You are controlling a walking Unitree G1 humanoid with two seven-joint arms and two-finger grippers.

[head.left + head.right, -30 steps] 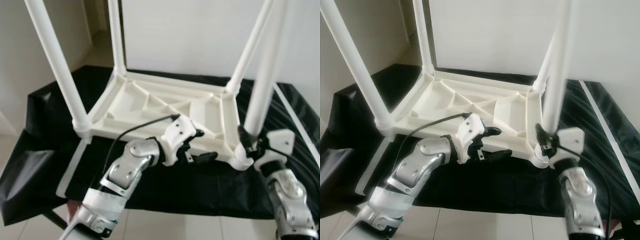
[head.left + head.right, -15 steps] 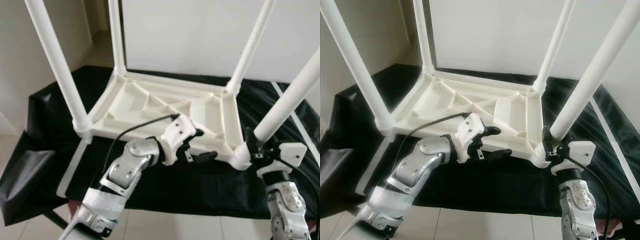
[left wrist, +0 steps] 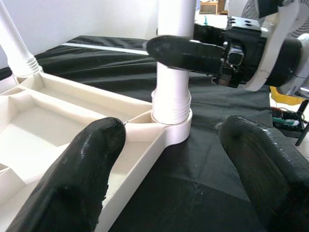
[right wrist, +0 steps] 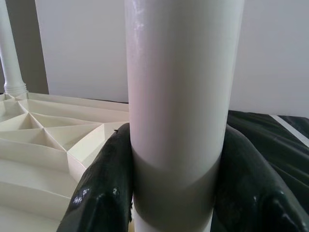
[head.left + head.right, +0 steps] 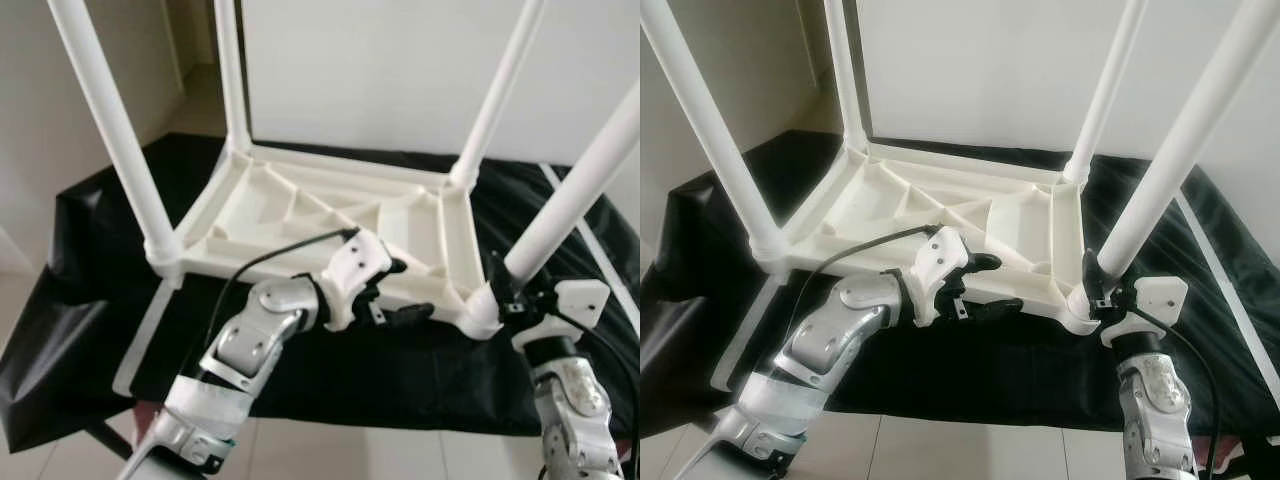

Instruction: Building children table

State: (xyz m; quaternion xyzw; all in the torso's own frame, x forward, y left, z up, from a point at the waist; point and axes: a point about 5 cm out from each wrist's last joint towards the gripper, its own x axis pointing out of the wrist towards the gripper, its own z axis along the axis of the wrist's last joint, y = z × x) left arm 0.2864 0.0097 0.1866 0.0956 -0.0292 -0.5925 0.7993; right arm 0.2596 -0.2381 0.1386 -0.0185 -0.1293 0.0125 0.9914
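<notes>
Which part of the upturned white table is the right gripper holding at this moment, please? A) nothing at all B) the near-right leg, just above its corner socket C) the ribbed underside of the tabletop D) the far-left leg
B: the right gripper has its black fingers clamped on either side of the near-right leg, just above the socket.

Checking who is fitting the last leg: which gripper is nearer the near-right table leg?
Right. The right gripper is clamped around the near-right leg just above its socket; the left gripper sits open at the tabletop's front edge, beside that corner.
</notes>
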